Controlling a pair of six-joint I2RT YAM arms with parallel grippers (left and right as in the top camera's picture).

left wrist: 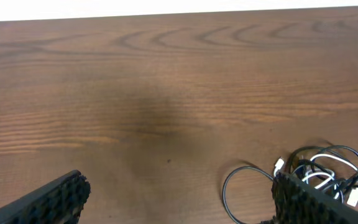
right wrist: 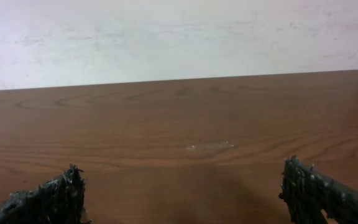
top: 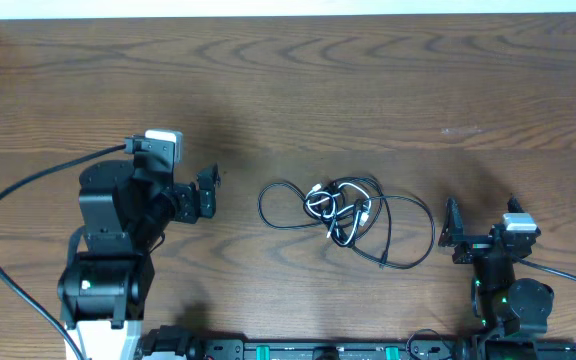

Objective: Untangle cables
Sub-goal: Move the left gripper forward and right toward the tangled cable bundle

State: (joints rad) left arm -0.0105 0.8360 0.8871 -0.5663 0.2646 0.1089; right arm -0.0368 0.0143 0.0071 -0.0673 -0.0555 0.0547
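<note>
The cables (top: 348, 212) lie in one tangled bundle of thin black and white cords at the table's middle. A black loop sticks out to the left and a wider one to the right. My left gripper (top: 211, 192) stands open to the left of the bundle, apart from it. In the left wrist view the cables (left wrist: 328, 167) show at the lower right, partly behind the right finger (left wrist: 303, 202), and the left gripper (left wrist: 179, 190) has bare wood and a black cable loop between its fingers. My right gripper (top: 481, 218) is open, just right of the wide loop. The right gripper (right wrist: 182, 183) frames empty wood.
A thick black robot cable (top: 8, 205) curves from the left arm toward the front left. A mounting rail (top: 318, 350) runs along the front edge. The wooden table (top: 368, 80) extends back to a white wall (right wrist: 179, 37). A faint pale smudge (top: 463, 130) marks the wood.
</note>
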